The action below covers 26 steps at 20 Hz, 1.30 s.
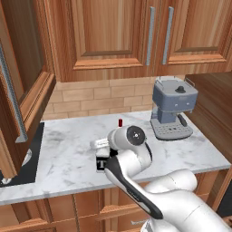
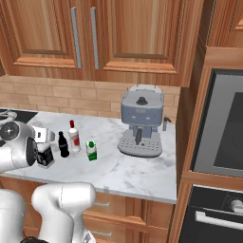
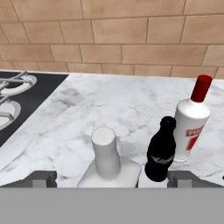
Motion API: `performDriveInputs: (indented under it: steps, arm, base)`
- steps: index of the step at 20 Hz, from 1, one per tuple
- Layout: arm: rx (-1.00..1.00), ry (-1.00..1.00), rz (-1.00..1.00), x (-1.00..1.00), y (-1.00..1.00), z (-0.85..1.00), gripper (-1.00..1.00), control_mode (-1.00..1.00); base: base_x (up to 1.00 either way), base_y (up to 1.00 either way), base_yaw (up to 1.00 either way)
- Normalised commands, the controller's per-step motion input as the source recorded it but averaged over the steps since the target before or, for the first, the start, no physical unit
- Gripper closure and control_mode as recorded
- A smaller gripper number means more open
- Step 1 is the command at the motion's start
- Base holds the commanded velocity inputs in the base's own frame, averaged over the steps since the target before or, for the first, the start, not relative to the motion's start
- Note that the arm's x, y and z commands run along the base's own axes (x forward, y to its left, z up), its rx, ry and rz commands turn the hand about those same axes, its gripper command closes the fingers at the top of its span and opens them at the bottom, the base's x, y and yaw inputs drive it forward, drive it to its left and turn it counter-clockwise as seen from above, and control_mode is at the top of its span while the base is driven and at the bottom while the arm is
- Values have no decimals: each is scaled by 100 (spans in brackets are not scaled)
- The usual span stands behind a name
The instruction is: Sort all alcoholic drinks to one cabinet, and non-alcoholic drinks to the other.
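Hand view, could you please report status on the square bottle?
Tool open, straddling square bottle, not gripping. Black bottle and white bottle close beside it. Cabinets ahead shut.

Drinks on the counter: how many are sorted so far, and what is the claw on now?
None sorted: the square bottle, black cola bottle, red-capped white bottle and green carton all stand on the marble counter, and the wall cabinets ahead are shut. In hand: the claw is open, astride the square bottle's neck, not yet closed. Left: grasp it, open the cabinets, place all four.
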Motion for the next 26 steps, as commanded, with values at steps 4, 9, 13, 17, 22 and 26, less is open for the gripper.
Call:
performDriveInputs:
  steps: [4, 9, 13, 17, 22, 26]
  arm:
    - [0, 0, 0, 22, 12, -14, -100, -100]
    - [0, 0, 2, 21, 6, -14, -100, -100]
    - [0, 0, 3, 10, 2, -18, -100, -100]
    - [0, 0, 4, 3, 1, -19, -100, -100]
    - [0, -1, 4, 5, 4, -17, -100, -100]
    - [0, -3, 4, 10, 0, -1, -100, -100]
  base:
    - [0, 0, 0]
    - [0, 0, 0]
    - [0, 0, 0]
    - [0, 0, 0]
    - [0, 0, 0]
    - [0, 0, 0]
